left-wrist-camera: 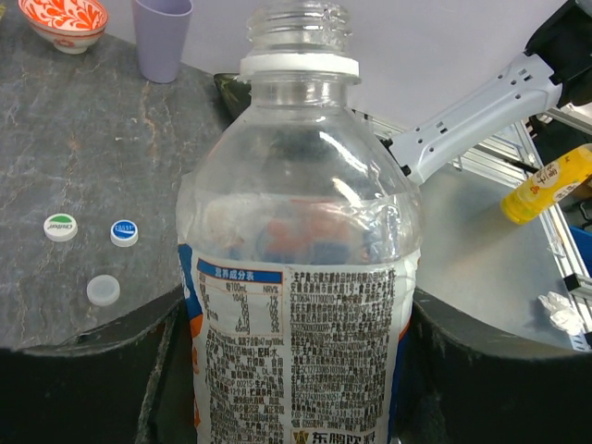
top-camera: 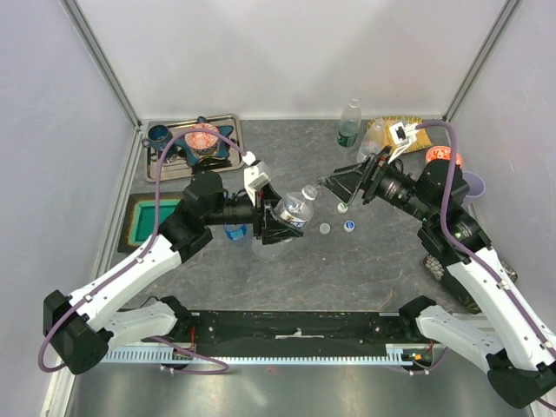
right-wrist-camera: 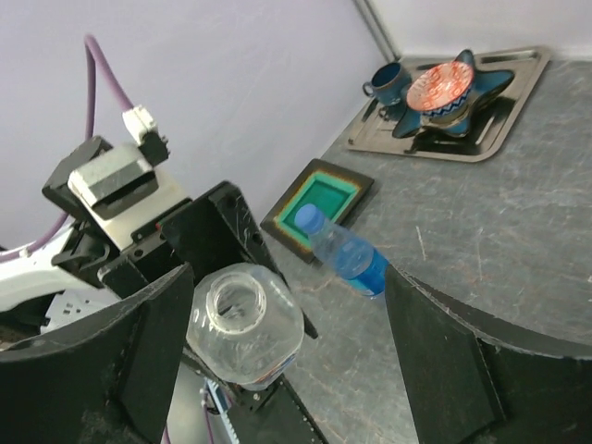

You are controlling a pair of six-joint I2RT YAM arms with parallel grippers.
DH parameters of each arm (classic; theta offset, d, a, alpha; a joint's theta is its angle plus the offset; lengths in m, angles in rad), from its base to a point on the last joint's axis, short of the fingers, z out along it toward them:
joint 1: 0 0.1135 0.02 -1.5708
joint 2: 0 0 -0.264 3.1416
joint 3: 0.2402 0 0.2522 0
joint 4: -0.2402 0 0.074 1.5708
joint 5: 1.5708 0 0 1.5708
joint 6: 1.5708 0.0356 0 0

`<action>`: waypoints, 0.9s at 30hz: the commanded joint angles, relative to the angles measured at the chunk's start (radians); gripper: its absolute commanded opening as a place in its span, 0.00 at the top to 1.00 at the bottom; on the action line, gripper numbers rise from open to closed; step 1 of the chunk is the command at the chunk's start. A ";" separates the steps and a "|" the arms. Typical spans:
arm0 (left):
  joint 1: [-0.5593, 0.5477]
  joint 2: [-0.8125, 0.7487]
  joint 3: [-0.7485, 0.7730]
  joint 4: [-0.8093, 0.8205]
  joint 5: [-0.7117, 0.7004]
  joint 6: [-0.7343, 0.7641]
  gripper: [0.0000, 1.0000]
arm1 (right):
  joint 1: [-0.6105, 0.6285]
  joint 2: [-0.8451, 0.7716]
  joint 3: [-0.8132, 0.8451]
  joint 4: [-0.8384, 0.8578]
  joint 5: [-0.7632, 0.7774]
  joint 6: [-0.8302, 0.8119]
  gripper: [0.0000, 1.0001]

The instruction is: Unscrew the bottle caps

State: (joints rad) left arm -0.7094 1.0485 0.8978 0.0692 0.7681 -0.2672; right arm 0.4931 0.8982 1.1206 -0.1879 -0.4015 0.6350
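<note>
The left gripper (top-camera: pixel 276 223) is closed on the labelled bottle (left-wrist-camera: pixel 305 305). Its two dark fingers (left-wrist-camera: pixel 88 370) press the body from both sides, on the blue and white label. The bottle is held above the table (top-camera: pixel 347 261), tilted, with the neck toward the right arm. The neck is open: the thread and the white ring show, and no cap sits on it.

Just in front of this neck is the right gripper (top-camera: pixel 333 186). Its claws stand wide apart and hold nothing. In the right wrist view the open mouth of the bottle appears between the two fingers, closer to one of them.

On the table near the right gripper lie three loose caps: a white cap with green print (left-wrist-camera: pixel 61 227), a blue cap (left-wrist-camera: pixel 124 232) just beside it, and a plain pale cap (left-wrist-camera: pixel 103 289) a little apart.

Beside the left arm is the blue bottle (right-wrist-camera: pixel 344 252). It stands upright, near the green tray (right-wrist-camera: pixel 319 202).

Farther back, near the rear wall, the greenish bottle (top-camera: pixel 349 123) stands upright. Next to it is the plain clear bottle (top-camera: pixel 373 139), partly hidden by the right arm. In the far left corner sits a dark metal tray (top-camera: pixel 228 122) with a blue star-shaped dish (top-camera: pixel 184 149) on it. A lilac cup (left-wrist-camera: pixel 162 37) and an orange bowl (left-wrist-camera: pixel 69 20) stand behind the right arm
</note>
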 commanded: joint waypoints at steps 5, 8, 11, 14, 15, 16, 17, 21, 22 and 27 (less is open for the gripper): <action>-0.012 0.059 0.072 0.084 0.036 -0.003 0.43 | 0.025 -0.004 -0.018 0.045 -0.083 -0.004 0.10; -0.013 0.080 0.084 0.084 0.028 -0.001 0.43 | 0.038 0.011 -0.016 0.041 -0.077 -0.020 0.10; -0.015 0.102 0.095 0.084 0.030 0.000 0.43 | 0.055 0.030 -0.015 0.036 -0.071 -0.032 0.12; -0.018 0.111 0.102 0.084 0.017 0.005 0.43 | 0.071 0.047 -0.013 0.031 -0.068 -0.047 0.14; -0.018 0.113 0.104 0.084 0.014 0.006 0.43 | 0.081 0.048 -0.015 0.028 -0.059 -0.052 0.17; -0.019 0.114 0.107 0.084 0.011 0.008 0.43 | 0.082 0.054 -0.016 0.024 -0.056 -0.058 0.18; -0.019 0.119 0.108 0.084 0.014 0.008 0.43 | 0.082 0.060 -0.016 0.022 -0.053 -0.061 0.19; -0.024 0.130 0.115 0.084 0.020 0.008 0.43 | 0.085 0.077 -0.019 0.027 -0.046 -0.064 0.38; -0.025 0.131 0.115 0.084 0.020 0.009 0.43 | 0.085 0.079 -0.021 0.027 -0.049 -0.063 0.43; -0.025 0.122 0.109 0.084 0.002 0.016 0.43 | 0.087 0.097 -0.025 0.036 -0.079 -0.051 0.58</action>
State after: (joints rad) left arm -0.7280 1.1812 0.9672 0.1032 0.7715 -0.2676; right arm 0.5766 0.9848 1.1015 -0.1810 -0.4576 0.5877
